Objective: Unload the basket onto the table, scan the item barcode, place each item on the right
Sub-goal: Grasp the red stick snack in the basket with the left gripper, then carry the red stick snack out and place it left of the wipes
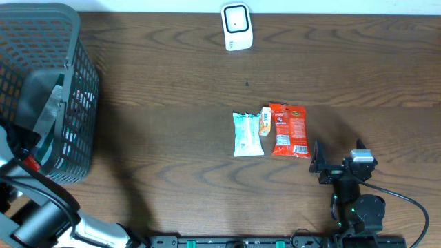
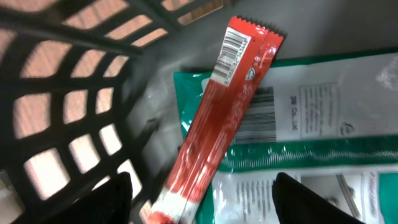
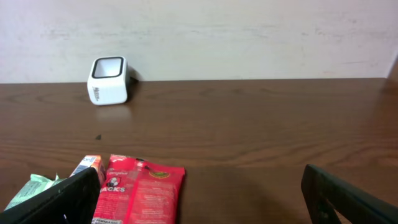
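Stick packet [image 2: 217, 124], red: long axis diagonal, barcode [image 2: 233, 53] end upper right, lower end inside my left gripper [image 2: 202, 190], fingers spread, no pinch. Right gripper [image 3: 199, 186] spread too.

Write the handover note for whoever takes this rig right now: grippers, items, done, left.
Left gripper: open inside the dark mesh basket, fingers astride a slim red stick packet, not gripping.
Right gripper: open, empty, by the red snack pouch on the table.
White box scanner: far table edge, nothing before it.
Done: nothing held, no scan under way.
Left: grip the stick packet, lift it out, show its barcode to the scanner.
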Action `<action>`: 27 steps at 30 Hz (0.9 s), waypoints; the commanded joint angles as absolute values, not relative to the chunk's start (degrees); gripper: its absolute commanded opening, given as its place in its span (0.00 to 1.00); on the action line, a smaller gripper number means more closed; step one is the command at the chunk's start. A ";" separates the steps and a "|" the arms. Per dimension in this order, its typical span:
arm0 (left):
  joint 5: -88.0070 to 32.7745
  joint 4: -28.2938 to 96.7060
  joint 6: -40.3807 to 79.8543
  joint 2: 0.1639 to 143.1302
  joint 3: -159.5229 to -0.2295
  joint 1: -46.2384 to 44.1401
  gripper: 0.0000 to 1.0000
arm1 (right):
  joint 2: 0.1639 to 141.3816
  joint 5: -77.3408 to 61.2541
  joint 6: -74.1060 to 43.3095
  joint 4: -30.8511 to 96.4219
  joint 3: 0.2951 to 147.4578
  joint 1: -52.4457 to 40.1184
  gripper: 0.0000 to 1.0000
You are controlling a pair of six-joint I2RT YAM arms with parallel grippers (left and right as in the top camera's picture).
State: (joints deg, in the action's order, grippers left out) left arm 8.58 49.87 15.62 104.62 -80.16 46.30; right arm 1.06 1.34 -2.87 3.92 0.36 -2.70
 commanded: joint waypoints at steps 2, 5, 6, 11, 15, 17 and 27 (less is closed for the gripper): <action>9.45 48.60 14.61 108.49 -79.92 46.44 0.73 | 0.82 1.89 -3.81 4.10 0.32 -2.39 0.99; 8.82 47.75 13.52 111.35 -79.92 46.44 0.73 | 0.82 1.89 -3.81 4.10 0.32 -2.39 0.99; 8.05 47.59 13.04 111.92 -79.90 46.44 0.73 | 0.82 1.89 -3.81 4.10 0.32 -2.39 0.99; 5.08 47.00 11.75 115.22 -79.88 46.44 0.67 | 0.82 1.89 -3.79 4.10 0.32 -2.39 0.99; 1.45 46.54 10.50 115.31 -79.88 46.44 0.41 | 0.82 1.89 -3.81 4.10 0.32 -2.39 0.99; 1.45 46.57 10.48 115.24 -79.90 46.44 0.34 | 0.82 1.87 -3.81 4.10 0.32 -2.39 0.99; -6.15 45.67 10.52 107.31 -81.87 46.44 0.08 | 0.82 1.89 -3.81 4.10 0.32 -2.39 0.99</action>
